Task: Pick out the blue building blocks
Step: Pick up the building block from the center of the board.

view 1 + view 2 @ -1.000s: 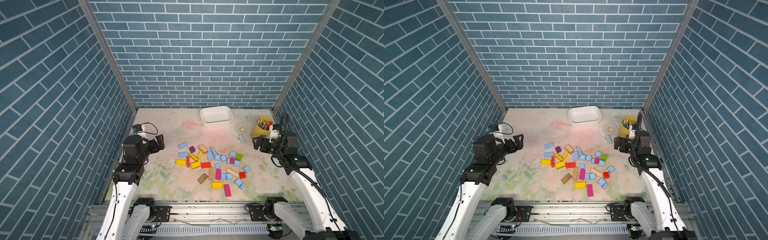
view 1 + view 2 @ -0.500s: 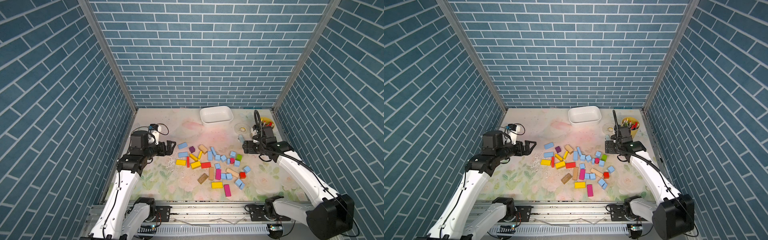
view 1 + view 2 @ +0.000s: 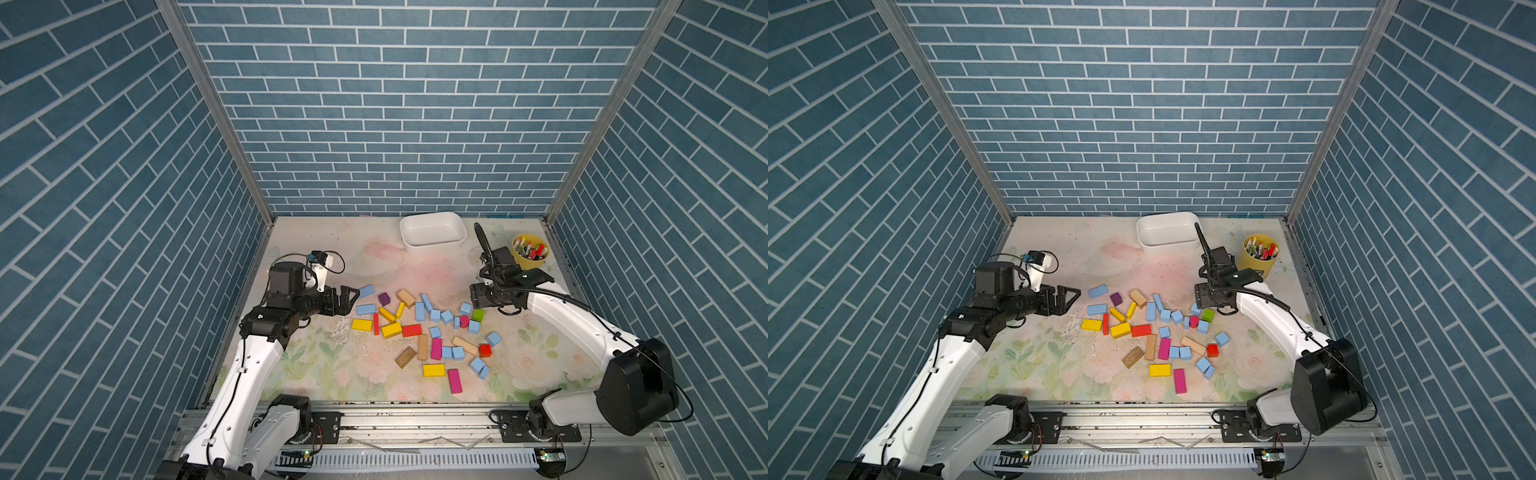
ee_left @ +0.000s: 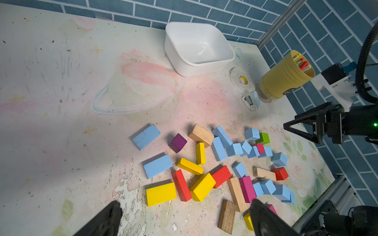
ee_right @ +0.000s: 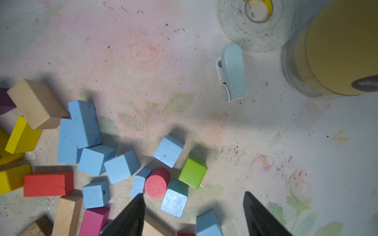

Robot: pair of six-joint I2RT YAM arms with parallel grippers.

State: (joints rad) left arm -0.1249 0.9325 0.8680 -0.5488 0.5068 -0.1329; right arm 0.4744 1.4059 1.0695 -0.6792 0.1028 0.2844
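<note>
Blue blocks (image 3: 435,315) lie scattered among coloured ones mid-table (image 3: 316,249). A wood block (image 4: 264,173) bears "46" on its end; the cup's (image 4: 282,79) dark label is unreadable. Left pincer (image 3: 351,300) gapes wide, empty, beside the pile's edge. Right pincer (image 5: 194,194) hovers spread above blue cubes, gripping nothing. Bare table stretches behind the pile.

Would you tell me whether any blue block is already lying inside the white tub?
No, the left wrist view shows the inside of the white tub bare, with no block in it.
</note>
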